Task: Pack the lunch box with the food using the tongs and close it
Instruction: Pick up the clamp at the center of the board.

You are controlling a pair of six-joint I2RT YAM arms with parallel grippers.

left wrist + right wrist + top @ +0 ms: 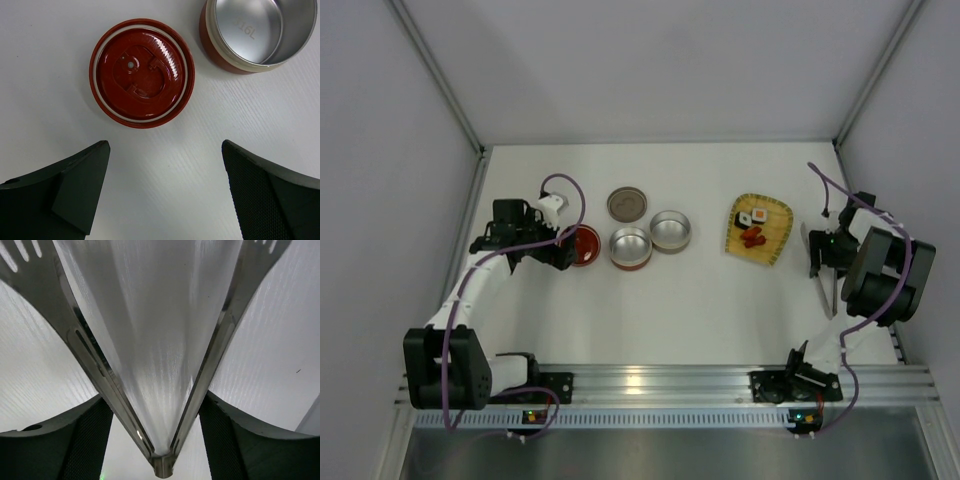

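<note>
Right wrist view: my right gripper [154, 399] straddles the tongs [92, 365], packing not begun.
Its pads [90, 440] sit at the tongs' 2 arms; I cannot tell if they grip. Top view alone shows the food [752, 228] all on the yellow mat [776, 236], the 2 lunch box bowls [630, 264] empty and open. Left wrist shows my left gripper [164, 145] wide above the red lid [142, 72].

The left arm [470, 290] reaches forward with its left gripper [165, 150] spread wide (camera looking down at a slant), while the right arm [885, 275], folded at the elbow, sets its right gripper [152, 407] low, fingers [85, 440] against both legs of the tongs [95, 370].
</note>
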